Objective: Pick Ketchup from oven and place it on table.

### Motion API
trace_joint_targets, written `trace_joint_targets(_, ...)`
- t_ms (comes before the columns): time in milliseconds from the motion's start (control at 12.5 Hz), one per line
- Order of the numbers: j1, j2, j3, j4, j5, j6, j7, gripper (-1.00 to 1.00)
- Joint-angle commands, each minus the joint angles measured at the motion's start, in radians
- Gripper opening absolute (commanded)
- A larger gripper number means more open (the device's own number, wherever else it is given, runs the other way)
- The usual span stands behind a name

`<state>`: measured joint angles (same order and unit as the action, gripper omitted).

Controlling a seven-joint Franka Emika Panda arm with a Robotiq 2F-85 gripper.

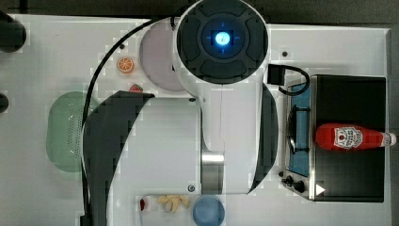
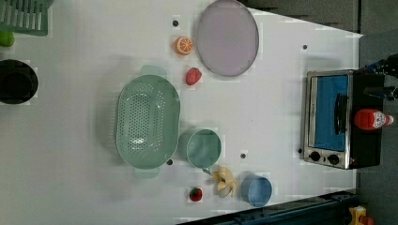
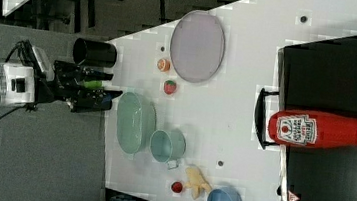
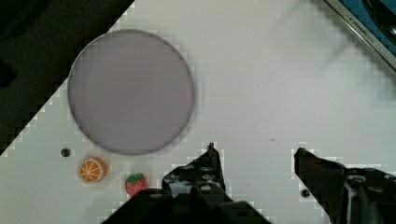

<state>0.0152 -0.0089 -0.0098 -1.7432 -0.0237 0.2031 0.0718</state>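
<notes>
The arm (image 1: 221, 94) hides much of the plate (image 1: 157, 59).

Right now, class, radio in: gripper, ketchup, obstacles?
Gripper open, empty, above table. Ketchup lying on oven top. Nothing around the bottle.

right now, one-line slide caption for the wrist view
Open gripper above the white table, near a lilac plate, orange slice and strawberry.

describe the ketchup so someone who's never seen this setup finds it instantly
Find the boxy toaster oven with the black top and blue glass door, at the top view's right edge of the white table. On its top lies a small red squeeze bottle of ketchup. Its white cap and shield label separate it from the small red strawberries on the table.
</notes>
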Motion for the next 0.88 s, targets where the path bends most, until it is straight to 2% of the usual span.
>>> trace_joint_targets(80, -0.028, -0.321, -0.055, -0.204, -0.022, -0.139, -0.137, 0.85)
trace_joint_targets(160, -0.032, -0.312, -0.069, -0.204, -0.024, -0.136, -0.137, 1.00)
trace_joint_targets(480, -0.058, -0.266, -0.162, -0.202, -0.025, -0.058, -0.137, 1.00)
trace_joint_targets(880, -0.080, -0.174, -0.347, -0.201, -0.025, 0.099, -0.143, 1.00)
